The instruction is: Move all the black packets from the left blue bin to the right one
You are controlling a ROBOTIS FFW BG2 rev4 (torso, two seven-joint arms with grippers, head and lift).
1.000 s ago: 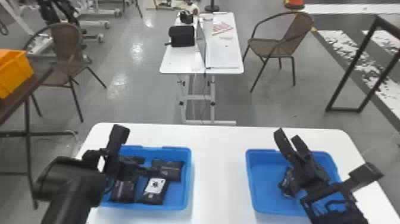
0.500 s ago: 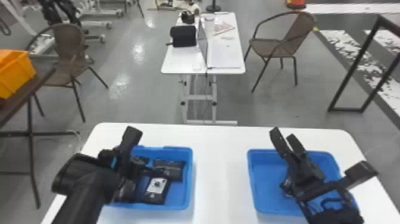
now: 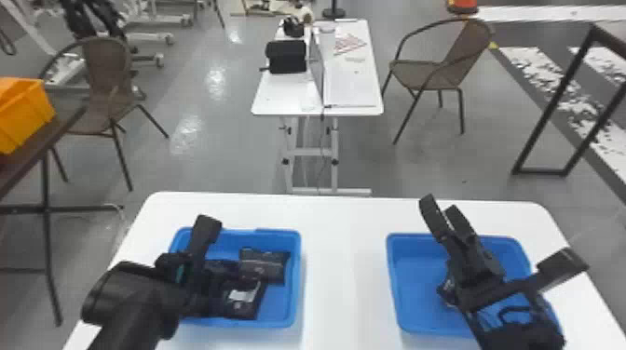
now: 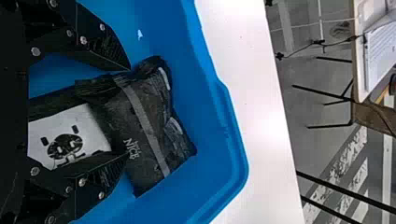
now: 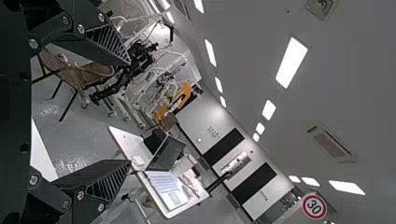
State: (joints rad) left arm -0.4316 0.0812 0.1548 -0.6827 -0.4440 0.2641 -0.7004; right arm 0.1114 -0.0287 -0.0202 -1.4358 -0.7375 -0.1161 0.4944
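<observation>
White rectangular table stretches before me, with a blue rectangular plastic bin on its left and a matching blue bin on its right. My black right gripper hangs over the right bin, fingers apart, pointing toward the far side; a small dark object is partly hidden beneath it. My black left gripper is down at the left bin, fingers spread around a black packet with a white panel. Just beyond, touching it, lies a grey-striped black packet.
</observation>
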